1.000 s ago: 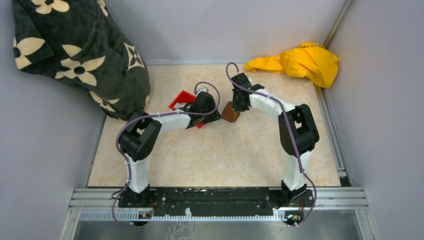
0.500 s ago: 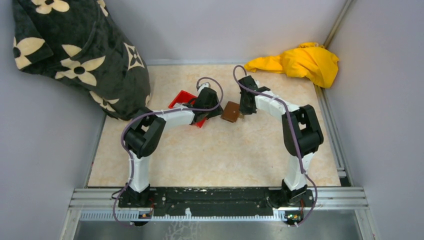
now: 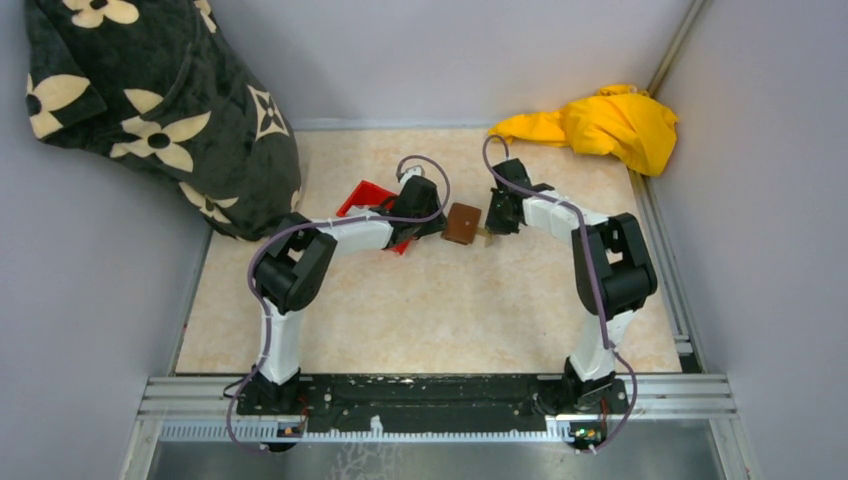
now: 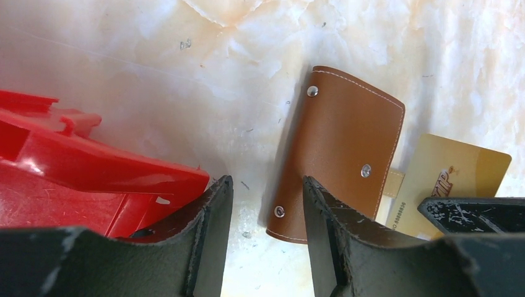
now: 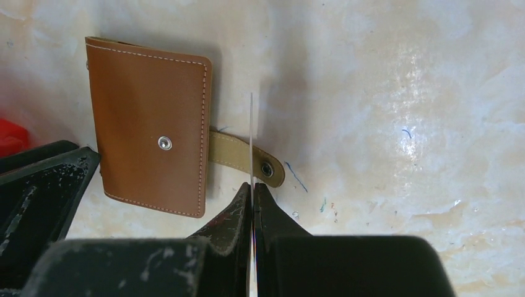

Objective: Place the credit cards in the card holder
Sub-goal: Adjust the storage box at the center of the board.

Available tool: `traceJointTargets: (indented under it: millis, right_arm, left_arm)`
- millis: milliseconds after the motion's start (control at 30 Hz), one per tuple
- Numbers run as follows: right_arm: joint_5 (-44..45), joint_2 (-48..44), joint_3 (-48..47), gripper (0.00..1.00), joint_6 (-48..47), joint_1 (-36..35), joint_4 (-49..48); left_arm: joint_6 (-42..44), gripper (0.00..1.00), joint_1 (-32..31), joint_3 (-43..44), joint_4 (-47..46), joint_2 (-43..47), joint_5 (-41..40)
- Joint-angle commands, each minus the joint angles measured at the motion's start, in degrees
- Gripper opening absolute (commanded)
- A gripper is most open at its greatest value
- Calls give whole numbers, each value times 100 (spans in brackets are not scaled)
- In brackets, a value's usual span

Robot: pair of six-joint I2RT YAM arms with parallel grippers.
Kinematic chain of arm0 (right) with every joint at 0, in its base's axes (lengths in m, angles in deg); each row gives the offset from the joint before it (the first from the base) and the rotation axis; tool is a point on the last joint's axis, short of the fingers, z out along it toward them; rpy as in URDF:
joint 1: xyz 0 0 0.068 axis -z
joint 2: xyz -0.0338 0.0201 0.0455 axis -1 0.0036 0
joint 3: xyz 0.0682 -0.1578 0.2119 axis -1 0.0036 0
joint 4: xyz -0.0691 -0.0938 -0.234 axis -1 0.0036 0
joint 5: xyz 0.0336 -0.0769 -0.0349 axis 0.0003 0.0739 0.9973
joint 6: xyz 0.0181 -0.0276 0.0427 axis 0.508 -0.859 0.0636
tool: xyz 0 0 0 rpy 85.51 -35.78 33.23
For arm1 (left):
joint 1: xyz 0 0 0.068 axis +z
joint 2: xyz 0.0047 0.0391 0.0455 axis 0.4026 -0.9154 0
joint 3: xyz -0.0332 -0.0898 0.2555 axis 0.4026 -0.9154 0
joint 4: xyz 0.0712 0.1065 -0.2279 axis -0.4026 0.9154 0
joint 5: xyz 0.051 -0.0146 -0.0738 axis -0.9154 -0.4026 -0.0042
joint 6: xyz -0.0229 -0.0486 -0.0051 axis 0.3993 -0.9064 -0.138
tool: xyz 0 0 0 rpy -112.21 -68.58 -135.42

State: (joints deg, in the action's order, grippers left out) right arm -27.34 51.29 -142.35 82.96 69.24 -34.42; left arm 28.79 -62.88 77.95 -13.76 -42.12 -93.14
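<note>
Card holder (image 5: 145, 142) lies folded near the middle; right gripper (image 5: 252, 190) pinches one credit card (image 4: 447, 175); left gripper (image 4: 267, 185), half open and empty, probably opens it next.

Grey walls (image 3: 450, 60) enclose a beige marbled tabletop (image 3: 450, 320).

On the table (image 3: 440, 310), the card holder (image 3: 462, 223) lies just above the middle of the top view, its strap (image 5: 232, 153) sticking out to the right. The bin (image 3: 362, 200) sits just left of it, the left gripper (image 4: 266, 182) over the gap between the two. The right gripper (image 5: 252, 189) is just right of the holder, a credit card (image 5: 252, 124) on edge between its fingers, above the strap (touching or not, unclear). A soft bundle (image 3: 150, 110) fills the upper left, a cloth heap (image 3: 600, 125) the upper right.
</note>
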Motion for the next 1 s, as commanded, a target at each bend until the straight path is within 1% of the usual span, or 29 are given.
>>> traceJointTargets:
  millis: [0,500,833,967]
  right_arm:
    - [-536,-376,177,0,198,194,-654]
    - [-1561,-526,859,0,529,547,-1735]
    - [-1982,-426,1058,0,758,614,-2305]
    - [-2058,-382,1078,0,810,623,-2396]
  left_arm:
    - [124,53,-24,134,138,-157,-89]
    - [36,52,-24,-5,29,-275,137]
    - [27,52,-24,-86,1,-286,193]
    - [18,52,-24,-124,-7,-294,215]
